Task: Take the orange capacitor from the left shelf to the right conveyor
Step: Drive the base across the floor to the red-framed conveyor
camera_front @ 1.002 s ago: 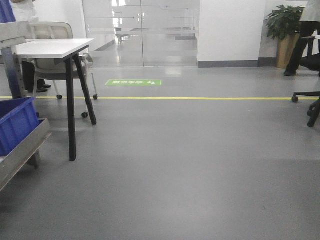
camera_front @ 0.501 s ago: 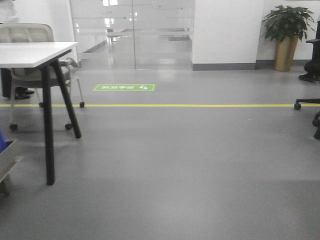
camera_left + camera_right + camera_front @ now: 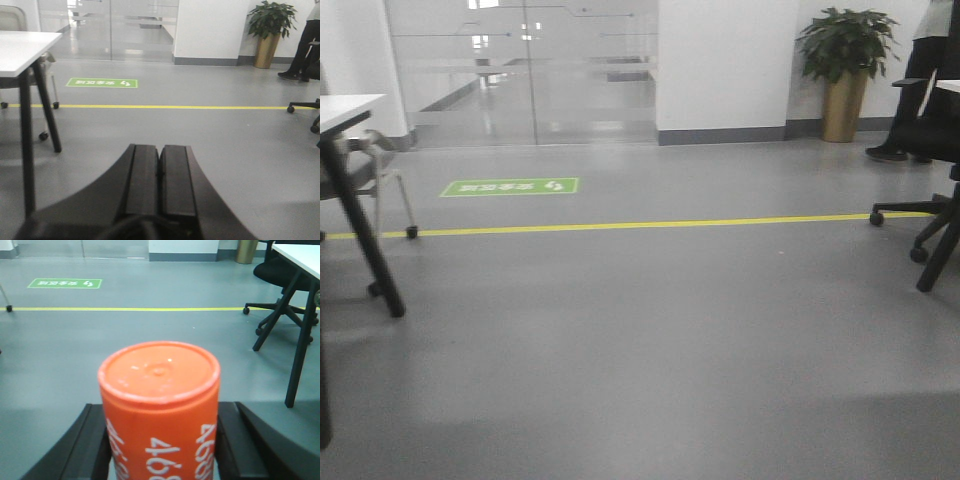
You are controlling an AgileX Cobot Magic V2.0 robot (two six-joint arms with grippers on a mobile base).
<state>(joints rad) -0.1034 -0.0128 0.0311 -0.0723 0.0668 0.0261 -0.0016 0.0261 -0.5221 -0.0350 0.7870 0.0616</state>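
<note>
Since the orange capacitor (image 3: 159, 375) stands upright between the right gripper's (image 3: 161, 445) fingers, clamped only on its lower sides, a jolt of the mobile base could tip it or slip it free. One capacitor is in view. The left gripper (image 3: 160, 177) is pressed closed and empty. Ahead of both grippers are one yellow floor line (image 3: 640, 225) and one potted plant (image 3: 845, 60); the right conveyor is not in view.

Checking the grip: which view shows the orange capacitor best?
The right wrist view: the orange capacitor is in the lower middle of the frame, upright, held in the right hand. The front and left wrist views show none of it.
</note>
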